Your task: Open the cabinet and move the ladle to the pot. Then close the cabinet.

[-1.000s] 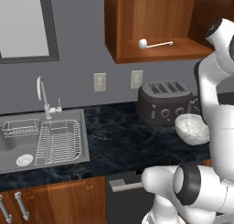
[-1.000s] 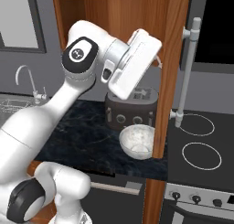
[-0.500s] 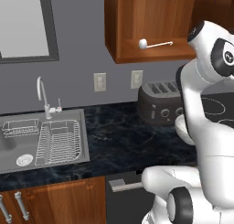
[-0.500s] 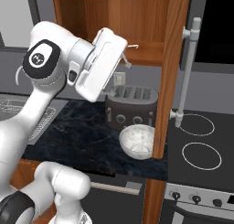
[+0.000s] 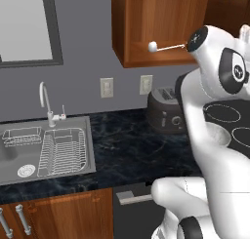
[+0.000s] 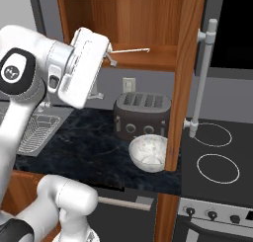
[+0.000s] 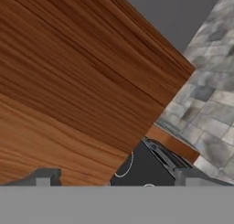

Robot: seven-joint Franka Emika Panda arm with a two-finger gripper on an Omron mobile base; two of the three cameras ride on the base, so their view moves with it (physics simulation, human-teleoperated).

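Since the earlier frame the arm has swung left across the open cabinet [image 6: 185,63], its gripper [image 7: 114,177] spread wide and empty, while the ladle [image 5: 166,47] lies on the cabinet's shelf.

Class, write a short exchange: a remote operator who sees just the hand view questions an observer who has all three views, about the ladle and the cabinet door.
Operator: I see wood grain close up. Where is the ladle?
Observer: The ladle lies flat on the bottom shelf of the cabinet, with its rounded end pointing toward the sink side.
Operator: Is the door open?
Observer: Yes. In the right base view the door stands out from the cabinet, nearly edge-on to the camera, and its long bar handle is on the side facing the stove.
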